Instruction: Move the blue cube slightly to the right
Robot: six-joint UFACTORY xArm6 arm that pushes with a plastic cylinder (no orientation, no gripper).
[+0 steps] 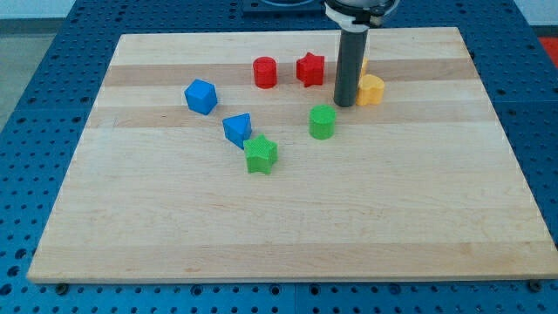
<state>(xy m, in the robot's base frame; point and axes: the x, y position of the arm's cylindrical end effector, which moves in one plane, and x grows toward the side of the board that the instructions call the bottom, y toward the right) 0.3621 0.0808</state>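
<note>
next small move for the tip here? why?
Probably bring my tip across to the view's left of the blue cube. It now stands at the view's right, beside the yellow block, with the red cylinder and red star between it and the cube. A rightward push needs contact on the cube's left face, so passing below the reds looks safest.

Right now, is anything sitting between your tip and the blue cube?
Yes. My tip is at the view's upper right beside the yellow block; the blue cube lies far to the view's left. The red cylinder and red star sit just above the straight path.
</note>
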